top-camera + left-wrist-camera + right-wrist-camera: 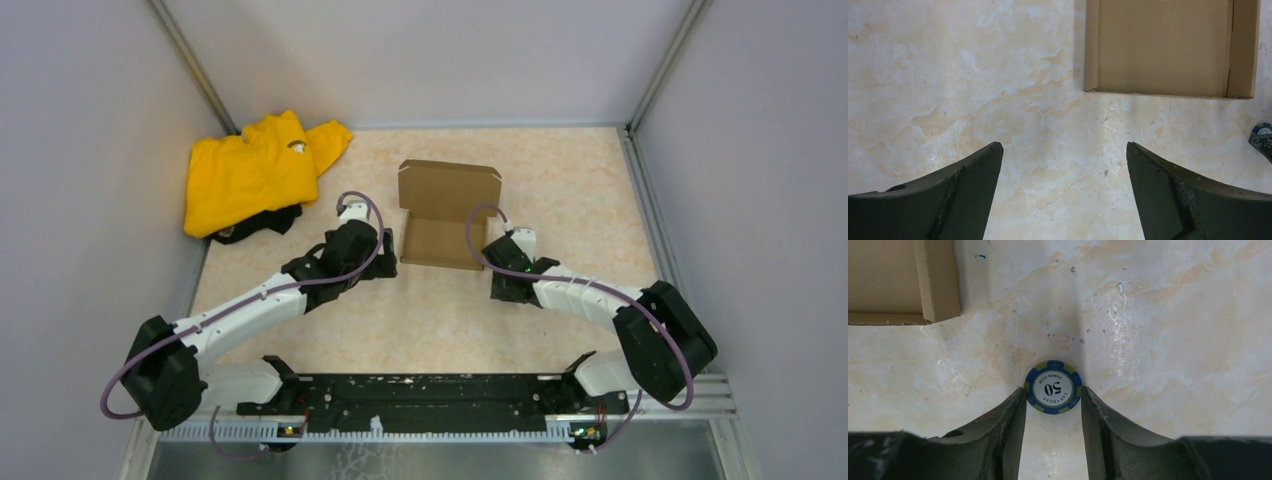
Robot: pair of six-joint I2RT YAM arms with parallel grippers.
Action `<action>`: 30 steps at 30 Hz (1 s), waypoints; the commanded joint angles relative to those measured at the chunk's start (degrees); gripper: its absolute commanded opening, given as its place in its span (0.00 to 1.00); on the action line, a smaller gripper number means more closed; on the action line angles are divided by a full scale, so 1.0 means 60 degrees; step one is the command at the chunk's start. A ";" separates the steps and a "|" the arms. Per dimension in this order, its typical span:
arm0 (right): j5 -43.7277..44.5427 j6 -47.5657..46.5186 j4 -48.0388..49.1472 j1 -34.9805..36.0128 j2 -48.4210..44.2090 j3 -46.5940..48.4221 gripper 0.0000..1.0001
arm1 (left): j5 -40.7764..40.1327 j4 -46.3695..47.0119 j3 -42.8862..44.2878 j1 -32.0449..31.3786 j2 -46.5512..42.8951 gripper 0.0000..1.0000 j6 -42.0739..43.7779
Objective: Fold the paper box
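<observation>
The paper box (447, 215) lies near the middle of the counter (570, 180), a little toward its far side, between the two arms. It is plain brown cardboard. Its shallow tray part lies toward the arms, with narrow side walls folded up on the left and right. A wide lid panel with notched corners extends from the tray's far edge; whether that panel stands upright or leans back cannot be told from above. The left hand (1063, 190) is just off the box's near left corner. Its dark fingers (973, 192) are spread wide, and only bare marbled counter shows between them. In the left wrist view the tray's near edge sits ahead and to the right of that gap, apart from both fingers. The right hand (1053, 394) is near the box's near right corner, and that corner shows at the upper left of its wrist view. Its jaws are drawn narrow around a poker chip (1053, 386) that lies flat on the counter, blue and green at the rim with a white centre marked 50. The fingertips (1018, 405) touch the chip's rim on either side, and most of the chip sits just past the tips. The chip is close to the box but apart from it. Well to the left, by the far left corner of the counter, a crumpled yellow garment (255, 170) lies with something dark under its near edge.
</observation>
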 commanded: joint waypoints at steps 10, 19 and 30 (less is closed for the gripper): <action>0.0081 -0.0076 -0.0008 0.0078 0.0236 0.0057 0.31 | -0.0111 0.0169 0.0000 0.0057 0.0020 0.99 -0.0044; 0.0240 -0.0229 -0.0262 0.0082 -0.0033 0.0383 0.30 | -0.0094 0.0181 0.0065 0.0059 0.0183 0.99 -0.0026; 0.0260 -0.0295 -0.0286 0.0086 -0.0118 0.0542 0.30 | -0.0097 0.0168 0.0150 0.0058 0.0245 0.99 0.0040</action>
